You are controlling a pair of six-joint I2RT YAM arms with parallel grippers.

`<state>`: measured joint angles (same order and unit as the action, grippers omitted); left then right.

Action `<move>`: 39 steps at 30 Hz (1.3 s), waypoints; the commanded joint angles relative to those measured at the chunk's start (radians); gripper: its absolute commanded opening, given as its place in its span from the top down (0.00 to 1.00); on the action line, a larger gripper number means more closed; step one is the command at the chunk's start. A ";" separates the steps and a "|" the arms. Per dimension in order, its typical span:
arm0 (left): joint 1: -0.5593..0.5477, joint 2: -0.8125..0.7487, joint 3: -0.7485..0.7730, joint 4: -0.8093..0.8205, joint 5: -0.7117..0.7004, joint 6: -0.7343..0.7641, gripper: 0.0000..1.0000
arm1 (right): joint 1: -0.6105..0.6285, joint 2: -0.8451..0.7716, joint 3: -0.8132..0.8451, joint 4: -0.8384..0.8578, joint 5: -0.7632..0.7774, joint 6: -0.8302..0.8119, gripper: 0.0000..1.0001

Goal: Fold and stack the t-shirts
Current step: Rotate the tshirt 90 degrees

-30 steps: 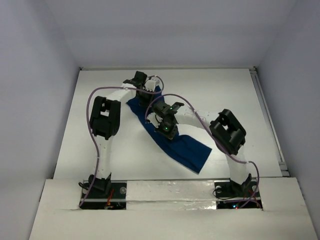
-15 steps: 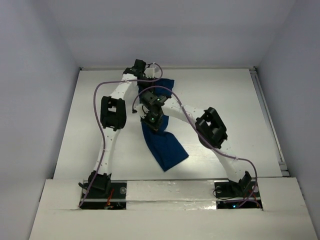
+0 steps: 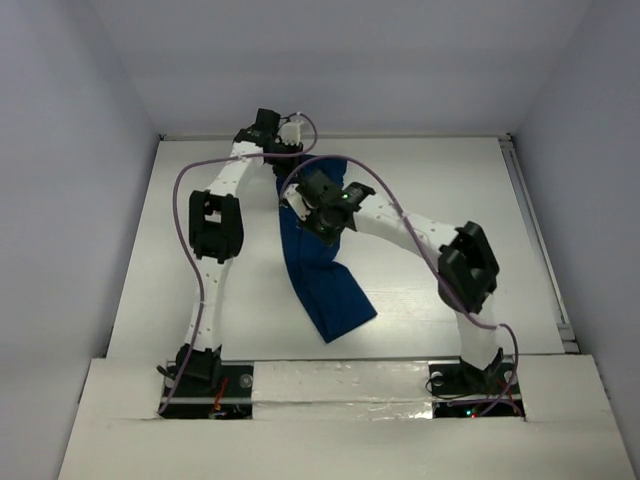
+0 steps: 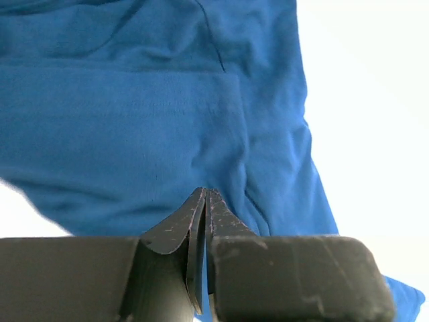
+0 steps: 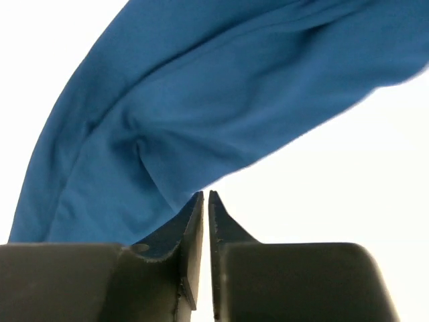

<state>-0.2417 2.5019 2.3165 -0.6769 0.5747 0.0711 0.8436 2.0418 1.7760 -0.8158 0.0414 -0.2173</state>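
T-shirt [image 3: 318,268] lying lengthwise, table [image 3: 470,190] right side bare

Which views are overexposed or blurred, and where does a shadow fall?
Both wrist views: table blown out to plain white; right wrist view: t-shirt edges blurred; top external view: even light, soft shadow beside the t-shirt on the table.

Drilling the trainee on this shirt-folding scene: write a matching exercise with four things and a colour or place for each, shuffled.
Things:
1. t-shirt
2. left gripper
3. right gripper
4. table

Colour or place:
A. over the far half of the shirt
B. blue
C. white
D. closest to the back wall, at the shirt's far end

Pairs: 1-B, 2-D, 3-A, 4-C
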 commanded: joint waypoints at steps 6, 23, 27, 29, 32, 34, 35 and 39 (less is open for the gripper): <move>0.007 -0.385 -0.408 0.013 0.108 0.175 1.00 | 0.002 -0.140 -0.157 -0.118 -0.104 -0.117 1.00; -0.071 -0.449 -0.651 0.131 0.135 0.182 1.00 | 0.095 -0.074 -0.382 -0.204 -0.189 -0.246 1.00; -0.082 -0.431 -0.669 0.155 0.131 0.171 1.00 | 0.118 -0.114 -0.380 -0.206 -0.182 -0.238 1.00; -0.082 -0.399 -0.664 0.161 0.126 0.165 1.00 | 0.140 -0.124 -0.369 -0.209 -0.173 -0.231 1.00; -0.093 -0.367 -0.634 0.163 0.122 0.154 1.00 | 0.149 -0.123 -0.371 -0.200 -0.089 -0.215 1.00; -0.102 -0.356 -0.617 0.172 0.097 0.141 1.00 | 0.149 -0.121 -0.371 -0.197 -0.046 -0.200 1.00; -0.102 -0.335 -0.609 0.175 0.091 0.136 1.00 | 0.149 -0.121 -0.369 -0.200 -0.063 -0.200 1.00; -0.102 -0.259 -0.517 0.131 0.105 0.134 1.00 | 0.210 -0.103 -0.363 -0.203 -0.201 -0.215 1.00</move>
<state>-0.3397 2.2230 1.7199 -0.5243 0.6666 0.2165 0.9958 1.9621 1.4010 -1.0130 -0.0792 -0.4332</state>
